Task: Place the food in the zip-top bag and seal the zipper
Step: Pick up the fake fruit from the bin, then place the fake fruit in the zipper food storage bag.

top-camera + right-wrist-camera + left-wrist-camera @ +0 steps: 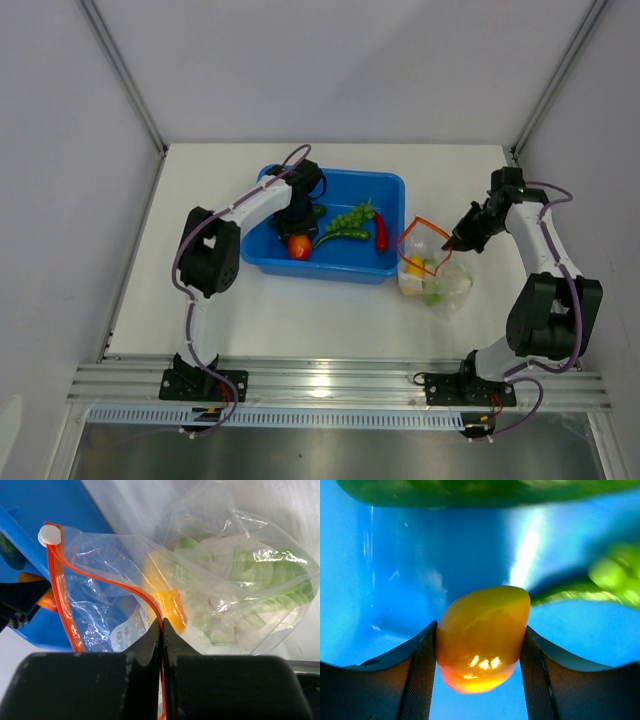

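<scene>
My left gripper [297, 232] is down in the blue tub [390, 184], shut on a yellow-orange fruit [482, 637] held between both pads; the fruit also shows in the top view [299, 246]. The green grape bunch [352, 218], a dark green cucumber [342, 235] and the red chili [381, 230] lie in the tub. The clear zip-top bag [432, 268] lies right of the tub with a pale green leafy vegetable and a yellow-orange fruit [167, 587] inside. My right gripper [162, 622] is shut on the bag's orange-red zipper [107, 577], holding the mouth open toward the tub.
The white zipper slider [49, 535] sits at the strip's far end. The tub's right wall [398, 235] stands right next to the bag's mouth. White enclosure walls and aluminium posts [122, 75] frame the table; a rail [320, 380] runs along the near edge.
</scene>
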You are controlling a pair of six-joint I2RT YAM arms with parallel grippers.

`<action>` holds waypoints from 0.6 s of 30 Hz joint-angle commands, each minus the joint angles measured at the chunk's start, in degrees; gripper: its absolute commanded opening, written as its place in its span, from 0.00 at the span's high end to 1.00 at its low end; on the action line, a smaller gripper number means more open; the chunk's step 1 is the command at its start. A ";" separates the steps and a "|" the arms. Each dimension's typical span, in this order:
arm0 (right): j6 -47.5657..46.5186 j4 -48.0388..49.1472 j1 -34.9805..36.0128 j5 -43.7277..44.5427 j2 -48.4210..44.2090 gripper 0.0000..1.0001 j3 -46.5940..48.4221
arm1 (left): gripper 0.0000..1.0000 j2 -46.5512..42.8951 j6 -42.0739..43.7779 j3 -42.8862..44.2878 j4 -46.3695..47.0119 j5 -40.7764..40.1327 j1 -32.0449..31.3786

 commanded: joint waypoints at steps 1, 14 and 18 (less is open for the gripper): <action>-1.21 1.90 0.66 0.17 -3.82 1.00 -1.79 | 0.99 -9.69 5.48 -1.01 4.15 -0.38 -1.35; -3.05 3.32 2.24 -1.76 -12.26 1.00 -6.72 | 0.99 -25.18 15.95 -6.47 25.77 17.98 -8.72; -2.09 4.71 3.20 -5.00 -14.46 1.00 -9.00 | 0.99 -26.41 16.30 -5.50 30.60 24.57 -12.50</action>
